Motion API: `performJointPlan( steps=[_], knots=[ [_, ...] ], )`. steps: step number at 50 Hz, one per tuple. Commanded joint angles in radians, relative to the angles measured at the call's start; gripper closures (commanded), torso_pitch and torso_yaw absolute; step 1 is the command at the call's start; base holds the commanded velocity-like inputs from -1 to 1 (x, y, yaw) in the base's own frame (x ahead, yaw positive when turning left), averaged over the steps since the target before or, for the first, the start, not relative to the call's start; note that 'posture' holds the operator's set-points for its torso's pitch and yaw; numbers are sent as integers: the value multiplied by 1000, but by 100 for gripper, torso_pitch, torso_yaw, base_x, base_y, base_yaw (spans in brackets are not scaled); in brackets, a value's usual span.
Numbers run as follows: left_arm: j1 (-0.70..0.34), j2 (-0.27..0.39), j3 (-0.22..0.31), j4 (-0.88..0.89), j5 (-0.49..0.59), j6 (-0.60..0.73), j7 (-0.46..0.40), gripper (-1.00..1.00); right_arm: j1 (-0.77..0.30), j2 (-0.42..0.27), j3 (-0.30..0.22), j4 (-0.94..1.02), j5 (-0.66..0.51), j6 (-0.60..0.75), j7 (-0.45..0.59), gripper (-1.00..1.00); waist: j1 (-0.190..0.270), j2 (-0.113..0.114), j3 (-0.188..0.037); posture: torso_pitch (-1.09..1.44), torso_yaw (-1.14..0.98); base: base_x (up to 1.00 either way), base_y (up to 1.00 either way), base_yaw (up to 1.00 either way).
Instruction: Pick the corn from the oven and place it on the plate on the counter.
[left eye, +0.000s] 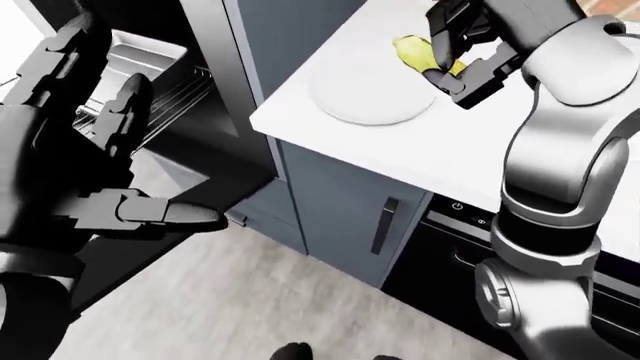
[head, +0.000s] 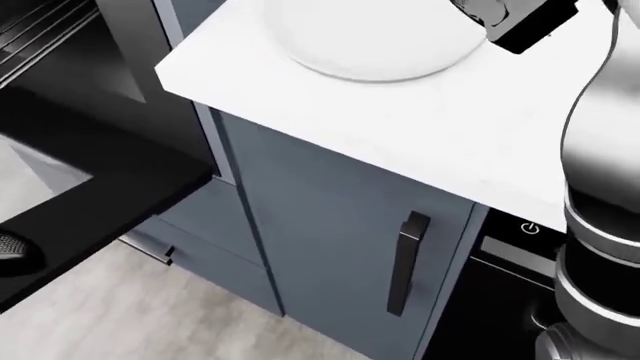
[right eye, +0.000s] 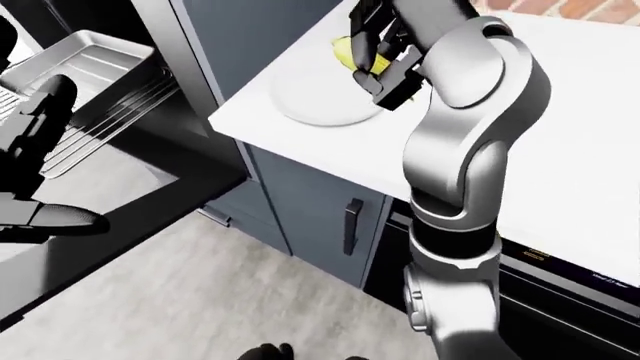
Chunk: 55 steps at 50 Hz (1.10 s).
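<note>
— What sort of place is this?
— A kitchen, rendered in a simulator. An oven (left eye: 150, 142) stands open, its rack (right eye: 110, 124) carrying a metal tray (right eye: 85, 64).
— What else shows it?
— Right of the oven, blue-grey cabinets (head: 330, 247) under a white surface (head: 480, 142), a plate (left eye: 372, 97) on it, brick wall (right eye: 585, 9) above, and a second appliance with a power button (head: 530, 228).

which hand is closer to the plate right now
Right. The right hand holds the corn just past the plate's top-right rim in the left-eye view. The left hand is open, far left by the oven rack.
</note>
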Motion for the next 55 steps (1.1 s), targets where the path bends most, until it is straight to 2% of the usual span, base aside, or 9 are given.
performJointPlan(
  steps=[1, 4, 6, 10, 15, 18, 27, 37, 55],
  knots=[
    [-18, 15, 28, -21, 19, -40, -7, -100, -41, -13, -24, -49, -12, -23, -31, 100, -8, 15, -44, 29, 0, 20, 0, 0],
    [-11, 11, 36, -20, 23, -41, -15, -100, -44, -10, -21, -50, -15, -23, -29, 100, -1, -10, -46, 29, 0, 21, 0, 0],
    [-8, 12, 41, -24, 16, -41, -12, -100, -45, -6, -20, -49, -17, -23, -28, 100, 4, -66, -47, 29, 0, 20, 0, 0],
    [1, 5, 38, -22, 32, -43, -23, -100, -48, 3, -18, -40, -14, -29, -36, 100, 10, -54, -68, 29, 0, 20, 0, 0],
    [24, -15, 50, -34, 50, -43, -42, -100, -71, -1, -18, -46, -15, -23, -16, 100, 0, -34, -55, 29, 0, 2, 0, 0],
    [49, -16, 83, -59, 22, -41, -36, -100, -76, -5, -20, -47, -13, -23, -9, 100, -13, 22, -62, 29, 0, 0, 0, 0],
    [85, 10, 131, -63, -16, -67, -32, -100, -63, 41, 7, -48, -26, -38, 11, 100, -17, -2, -32, 29, 0, 0, 0, 0],
    [88, 6, 113, -64, -26, -51, -20, -100, -82, 96, 31, 17, -49, -60, 2, 100, -18, 5, -49, 22, 0, 0, 0, 0],
    [100, 3, 152, -41, -5, -62, -65, -100, -169, 189, 60, 583, 28, -264, -391, 100, -30, 27, -74, 21, 0, 0, 0, 0]
  ],
)
